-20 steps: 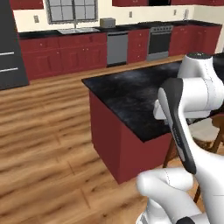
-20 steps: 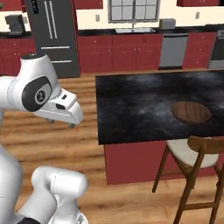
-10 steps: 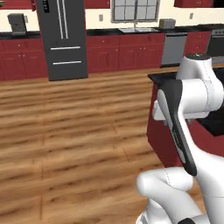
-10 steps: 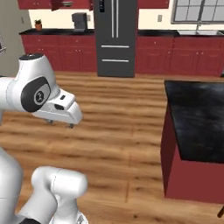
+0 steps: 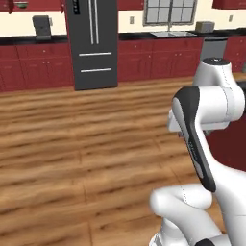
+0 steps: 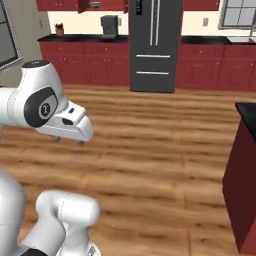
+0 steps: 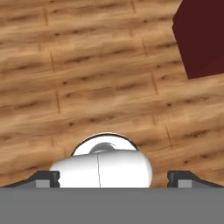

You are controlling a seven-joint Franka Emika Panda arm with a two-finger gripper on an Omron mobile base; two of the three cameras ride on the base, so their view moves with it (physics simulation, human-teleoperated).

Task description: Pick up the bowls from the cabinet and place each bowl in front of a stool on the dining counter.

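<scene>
The gripper (image 7: 113,177) stands wide, its two dark fingertips (image 7: 46,177) far apart at the bottom of the hand view, with nothing between them; it looks down on bare wood floor (image 7: 87,87). A dark red corner of the bench (image 7: 201,39) shows at the upper right of that view, well apart from the gripper. In the right base view the bench (image 6: 245,165) stands at the right edge, its black top just visible above a red side. Across the open floor the far wall carries a dark grey fridge (image 5: 93,43) between runs of red lower cabinets (image 5: 33,67). A coffee machine (image 6: 109,25) sits on the black wall counter left of the fridge, a small potted plant (image 6: 59,30) further left. A window (image 5: 170,14) is right of the fridge. Nothing stands on the floor between the arm and the far wall.
</scene>
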